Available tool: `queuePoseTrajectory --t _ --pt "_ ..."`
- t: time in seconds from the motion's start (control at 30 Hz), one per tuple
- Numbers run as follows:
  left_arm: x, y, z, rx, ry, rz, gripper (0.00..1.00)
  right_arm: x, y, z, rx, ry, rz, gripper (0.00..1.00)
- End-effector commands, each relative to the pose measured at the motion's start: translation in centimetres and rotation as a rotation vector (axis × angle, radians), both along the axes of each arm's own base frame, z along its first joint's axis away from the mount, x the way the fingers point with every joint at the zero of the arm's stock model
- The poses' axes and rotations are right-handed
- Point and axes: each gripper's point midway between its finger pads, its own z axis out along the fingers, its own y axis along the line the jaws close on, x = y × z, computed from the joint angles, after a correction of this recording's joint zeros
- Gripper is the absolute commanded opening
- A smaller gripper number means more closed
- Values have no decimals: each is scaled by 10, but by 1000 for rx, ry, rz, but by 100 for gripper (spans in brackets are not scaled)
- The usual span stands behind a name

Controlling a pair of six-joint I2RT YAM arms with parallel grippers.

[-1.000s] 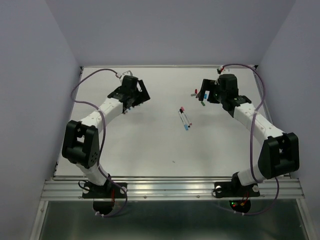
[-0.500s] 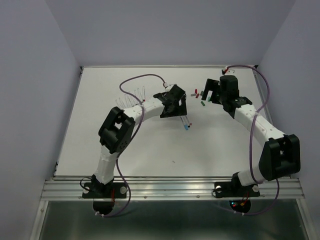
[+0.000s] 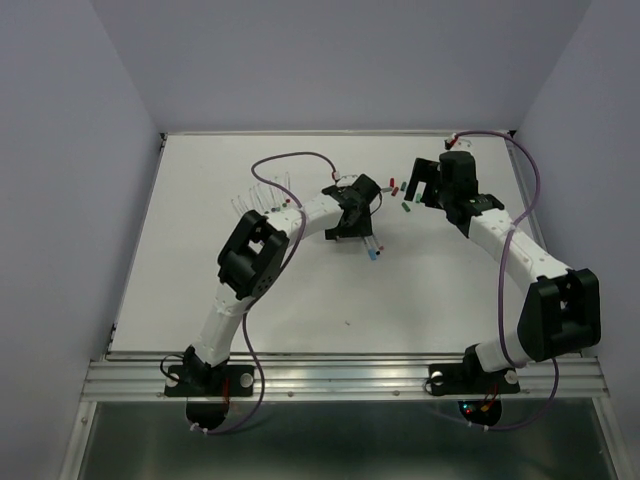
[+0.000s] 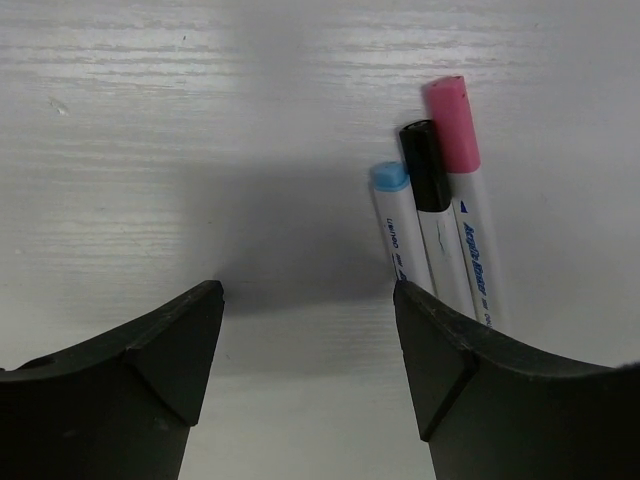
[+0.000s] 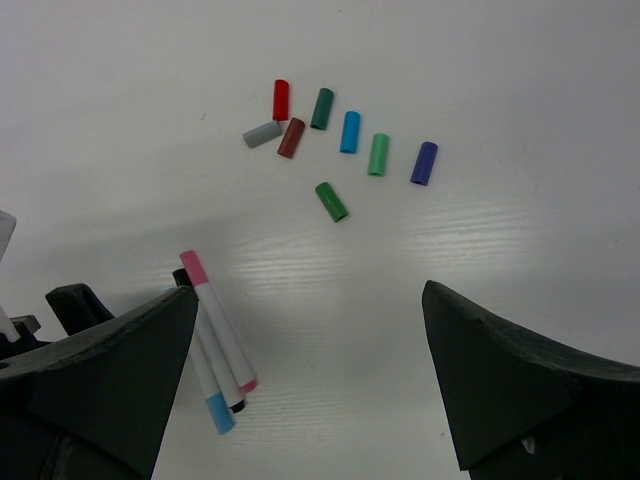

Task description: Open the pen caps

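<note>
Eight loose caps already lie scattered just right of the table's middle, below your right gripper, which hangs spread and empty. Three pens at mid-table wear their pink, black and light-blue caps; your left gripper hovers over them, jaws apart, grasping nothing. Those three look left to do.

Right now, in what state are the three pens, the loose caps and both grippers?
pink pen, capped, lying flat.
black pen, capped, lying flat.
light blue pen, capped, lying flat.
loose caps, off the pens, scattered flat.
left gripper, open, empty.
right gripper, open, empty.
</note>
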Motion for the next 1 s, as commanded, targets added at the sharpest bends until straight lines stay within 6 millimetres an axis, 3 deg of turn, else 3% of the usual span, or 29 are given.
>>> queuePoseTrajectory --t 0.0,0.2,0.53,0.97 --pt "4 -8 18 -2 -39 16 79 3 -3 13 -8 -45 -17 100" --pt "1 -11 13 -1 -24 3 79 4 -4 11 -14 -39 -15 100" --pt "3 -11 38 -44 -74 14 79 4 -4 12 -18 -44 -15 100" --pt "3 -20 42 -81 -69 -3 79 2 -7 14 -26 -51 -20 100"
